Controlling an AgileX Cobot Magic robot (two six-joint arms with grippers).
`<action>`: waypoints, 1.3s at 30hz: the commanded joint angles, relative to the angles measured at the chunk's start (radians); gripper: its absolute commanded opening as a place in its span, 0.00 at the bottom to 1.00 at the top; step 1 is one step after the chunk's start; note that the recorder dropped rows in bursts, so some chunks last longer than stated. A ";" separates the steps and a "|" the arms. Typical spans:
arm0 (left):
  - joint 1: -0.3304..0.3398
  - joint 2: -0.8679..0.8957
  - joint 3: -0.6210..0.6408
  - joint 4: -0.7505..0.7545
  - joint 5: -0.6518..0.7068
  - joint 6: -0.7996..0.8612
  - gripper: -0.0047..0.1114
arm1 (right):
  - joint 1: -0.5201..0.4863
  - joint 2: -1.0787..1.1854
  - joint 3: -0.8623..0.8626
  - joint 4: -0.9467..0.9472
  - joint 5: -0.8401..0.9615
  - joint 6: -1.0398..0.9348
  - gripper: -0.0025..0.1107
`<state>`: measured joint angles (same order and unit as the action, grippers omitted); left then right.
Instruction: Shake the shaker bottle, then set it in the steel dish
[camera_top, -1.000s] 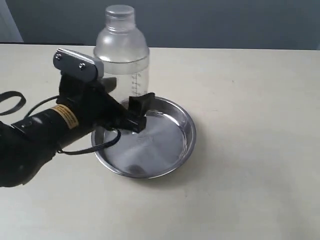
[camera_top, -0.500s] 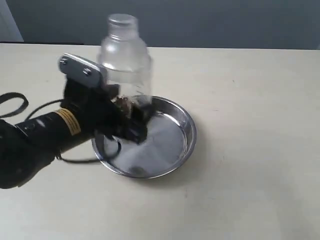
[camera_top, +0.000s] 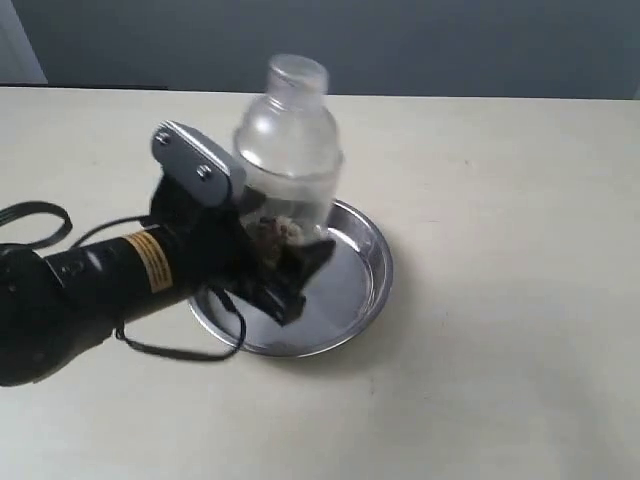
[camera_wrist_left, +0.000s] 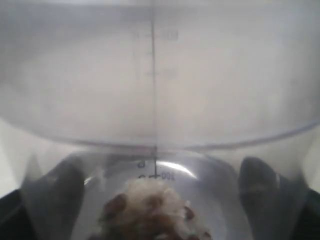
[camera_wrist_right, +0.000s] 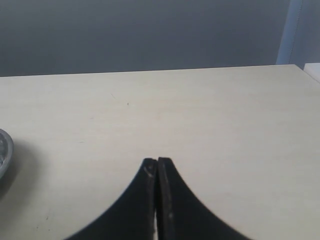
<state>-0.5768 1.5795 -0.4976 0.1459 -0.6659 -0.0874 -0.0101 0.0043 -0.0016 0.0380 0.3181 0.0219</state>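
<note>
The clear shaker bottle tilts slightly to the right above the steel dish, brown granules heaped at its base. My left gripper is shut on the bottle's lower body. In the left wrist view the bottle fills the frame, with granules low in the middle and a dark finger pressed on either side. My right gripper is shut on nothing over bare table, with only the dish's rim at that view's edge. The right gripper does not show in the exterior view.
The beige table stretches to the right of the dish and towards the front. A black cable loop lies at the left edge by my left arm. A dark wall runs behind the table's far edge.
The left gripper has swung the bottle rightward and lower, from upright behind the dish's rim to tilted over it. Granules have shifted inside. The dish stays put.
</note>
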 joint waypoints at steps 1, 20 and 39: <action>0.002 -0.009 0.024 -0.336 -0.110 0.061 0.04 | 0.001 -0.004 0.002 -0.002 -0.011 -0.002 0.01; -0.055 -0.053 0.026 0.169 -0.026 0.066 0.04 | 0.001 -0.004 0.002 -0.002 -0.011 -0.002 0.01; -0.017 -0.077 0.017 -0.032 -0.018 -0.014 0.04 | 0.001 -0.004 0.002 -0.002 -0.011 -0.002 0.01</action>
<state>-0.5941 1.5040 -0.4735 0.2115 -0.6428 -0.1449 -0.0101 0.0043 -0.0016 0.0380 0.3181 0.0219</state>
